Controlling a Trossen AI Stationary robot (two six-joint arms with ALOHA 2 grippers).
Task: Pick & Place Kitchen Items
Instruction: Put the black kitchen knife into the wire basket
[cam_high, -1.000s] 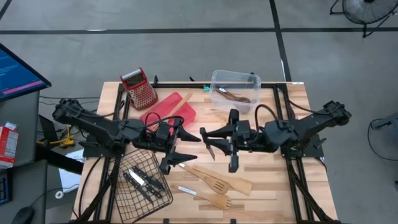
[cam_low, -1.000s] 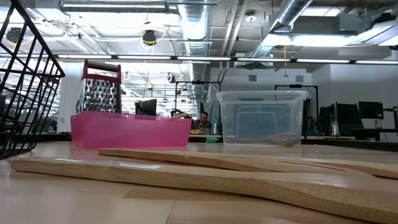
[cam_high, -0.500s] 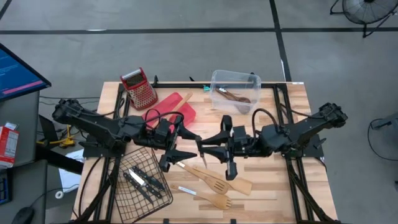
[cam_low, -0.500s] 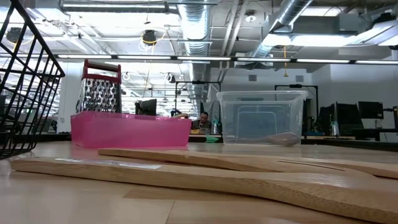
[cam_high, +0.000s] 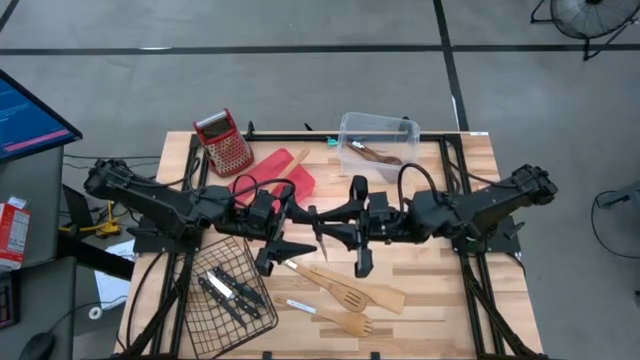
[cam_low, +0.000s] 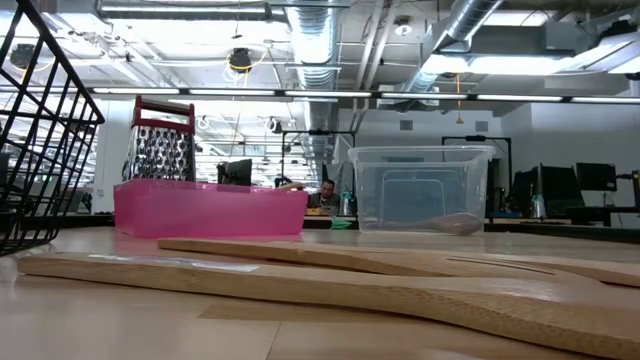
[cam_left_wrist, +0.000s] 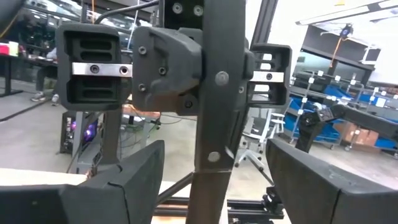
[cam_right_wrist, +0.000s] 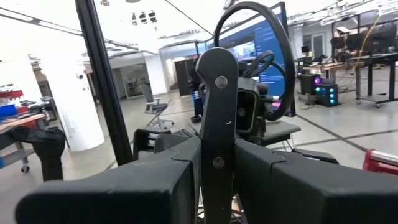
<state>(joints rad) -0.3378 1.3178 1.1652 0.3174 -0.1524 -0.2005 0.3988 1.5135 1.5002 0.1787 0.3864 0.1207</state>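
A small knife with a black riveted handle (cam_right_wrist: 217, 93) stands about upright in the air over the table's middle, and my right gripper (cam_high: 330, 228) is shut on it. Its steel blade (cam_high: 322, 245) shows below the fingers. My left gripper (cam_high: 300, 236) faces it from the table's left, open. In the left wrist view its fingers (cam_left_wrist: 130, 180) stand on either side of the handle (cam_left_wrist: 214, 124) with gaps showing. Two wooden slotted turners (cam_high: 355, 288) lie flat on the table near the front. My right gripper pinches the knife's black handle (cam_right_wrist: 216, 163) between its two fingers. The fingers come about level from the table's right and lie across the handle. The knife is lifted clear of the table, handle end up and blade hanging below.
A black wire basket (cam_high: 235, 290) with several knives sits front left. A red tray (cam_high: 275, 175) and a red-topped grater (cam_high: 222, 142) stand at the back left. At the back is a clear plastic box (cam_high: 378, 145) holding a wooden utensil.
My right gripper has carried the knife toward the table's left, up to my left gripper, keeping it about upright. The handle now stands between the left gripper's open fingers.
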